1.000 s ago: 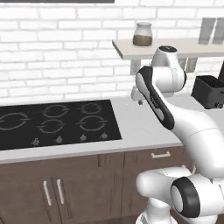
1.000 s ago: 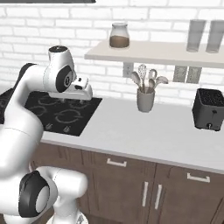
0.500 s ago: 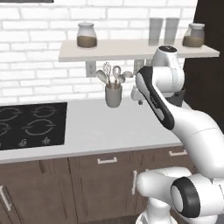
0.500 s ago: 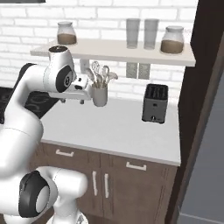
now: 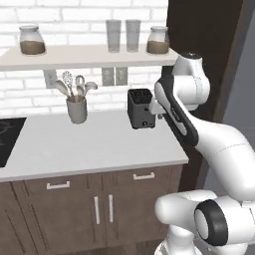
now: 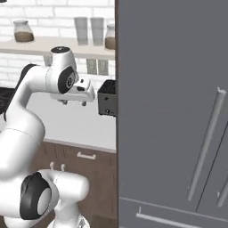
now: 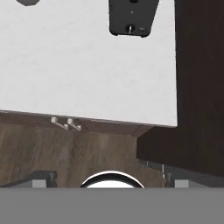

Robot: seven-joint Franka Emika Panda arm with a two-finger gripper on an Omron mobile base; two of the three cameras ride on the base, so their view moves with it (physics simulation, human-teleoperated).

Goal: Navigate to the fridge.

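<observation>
The fridge point(image 6: 173, 111) is a tall matte-grey unit across the right half of the right base view, close to the base. Long thin vertical handles point(image 6: 205, 142) run down its upper doors, and a horizontal drawer handle point(image 6: 160, 220) sits low. A grey strip of the fridge point(image 5: 242, 94) also edges the left base view, behind a dark-brown side panel point(image 5: 204, 35). My gripper point(image 6: 74, 103) hangs over the floor in front of the white counter point(image 6: 80, 124), left of the fridge, pointing down. Its tips stand apart and hold nothing.
A black toaster point(image 5: 141, 108) stands at the counter's right end, near the panel, and shows from above as the toaster point(image 7: 131, 15). A grey utensil holder point(image 5: 76, 107), a shelf point(image 5: 74, 56) with jars and glasses, and the cooktop's corner point(image 5: 7, 139) lie further left. Brown cabinets point(image 5: 94, 209) run below.
The whole picture has slid left as the base drove right along the counter. The cooktop has nearly left view and the fridge has come in. The arm's pose is unchanged.
</observation>
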